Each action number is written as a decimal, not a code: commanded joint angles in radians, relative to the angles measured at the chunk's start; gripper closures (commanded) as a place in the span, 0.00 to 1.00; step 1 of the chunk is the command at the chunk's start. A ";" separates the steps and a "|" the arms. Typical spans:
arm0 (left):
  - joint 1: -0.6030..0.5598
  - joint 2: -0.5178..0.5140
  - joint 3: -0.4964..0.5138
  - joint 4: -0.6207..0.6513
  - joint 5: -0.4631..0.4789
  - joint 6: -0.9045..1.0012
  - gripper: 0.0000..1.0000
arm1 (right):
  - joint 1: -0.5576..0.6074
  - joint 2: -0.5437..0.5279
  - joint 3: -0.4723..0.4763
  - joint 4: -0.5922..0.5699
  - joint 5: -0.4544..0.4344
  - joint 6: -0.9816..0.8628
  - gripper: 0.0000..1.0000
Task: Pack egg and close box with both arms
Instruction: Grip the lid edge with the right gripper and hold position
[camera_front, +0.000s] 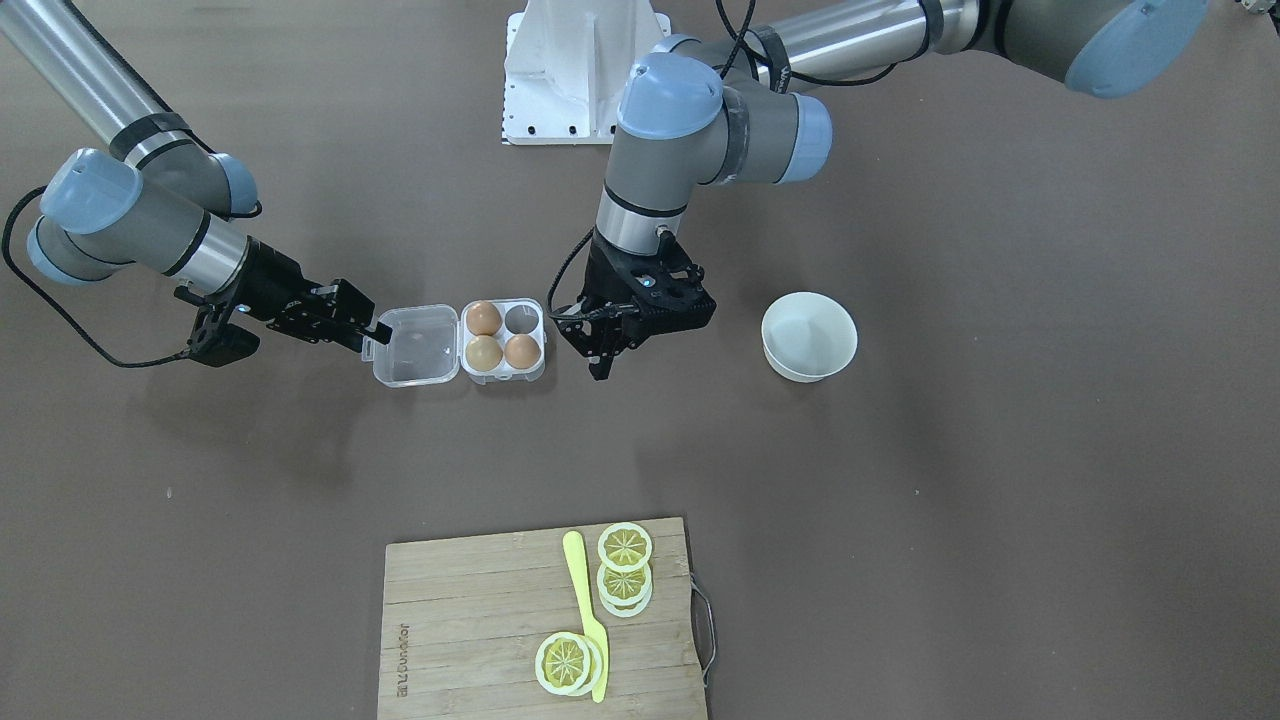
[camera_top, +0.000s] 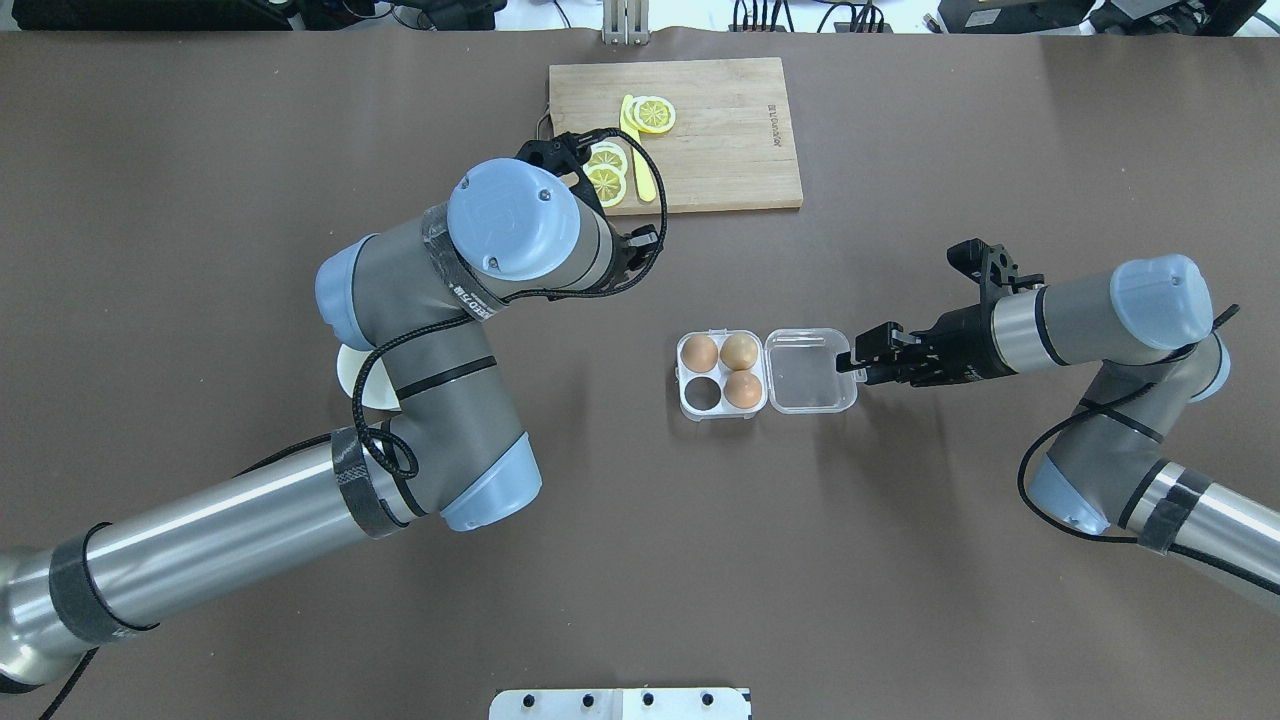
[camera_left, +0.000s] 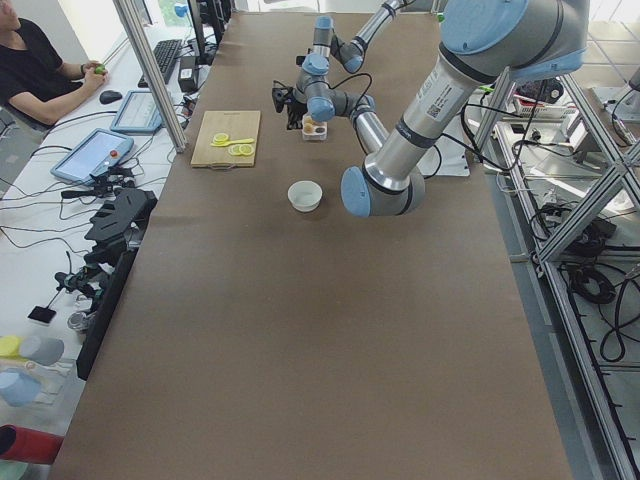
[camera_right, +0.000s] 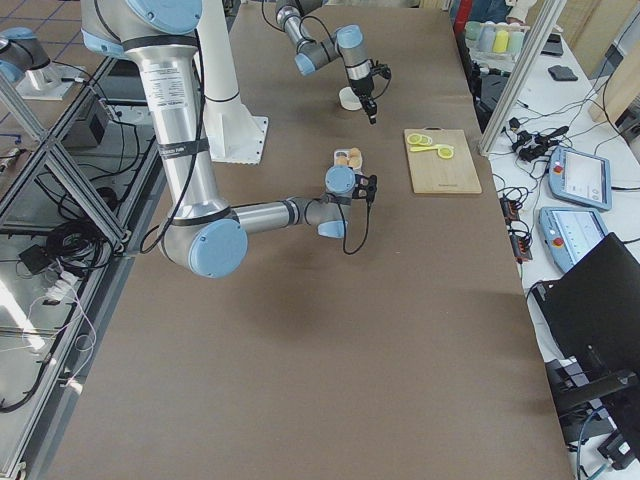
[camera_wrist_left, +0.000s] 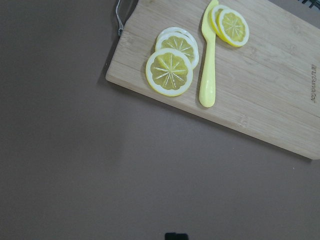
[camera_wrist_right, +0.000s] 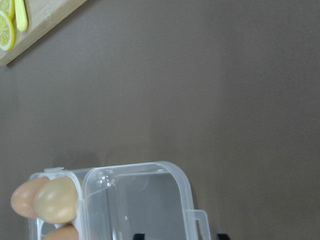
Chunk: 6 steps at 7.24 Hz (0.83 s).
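Observation:
The clear box (camera_front: 505, 375) lies open on the table, its lid (camera_front: 415, 345) flat beside the four cells. Three cells hold eggs. The pinkish-orange egg (camera_front: 521, 351) sits in the cell nearest my left gripper (camera_front: 600, 348), which hangs shut just beside the box, holding nothing. A paler egg (camera_front: 483, 353) and another orange-brown egg (camera_front: 484, 318) fill two more cells, and one cell (camera_front: 520, 318) is bare. My right gripper (camera_front: 376, 335) is open at the lid's outer edge, with the latch tab (camera_wrist_right: 197, 223) between its fingertips.
A white bowl (camera_front: 808, 335) stands beyond my left gripper, away from the box. A wooden cutting board (camera_front: 470, 650) with lemon slices (camera_front: 625, 547) and a yellow knife (camera_front: 585, 610) lies at the operators' side. A person sits at a desk off the table in the exterior left view.

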 joint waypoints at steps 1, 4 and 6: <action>0.000 0.000 0.000 0.000 0.000 0.001 1.00 | 0.001 0.001 0.004 0.000 0.006 0.002 0.46; 0.000 0.000 0.000 0.000 0.000 0.001 1.00 | 0.001 0.001 0.006 0.002 0.006 0.004 0.48; 0.000 0.000 0.000 0.000 0.000 0.001 1.00 | 0.007 -0.001 0.006 0.020 0.017 0.005 0.48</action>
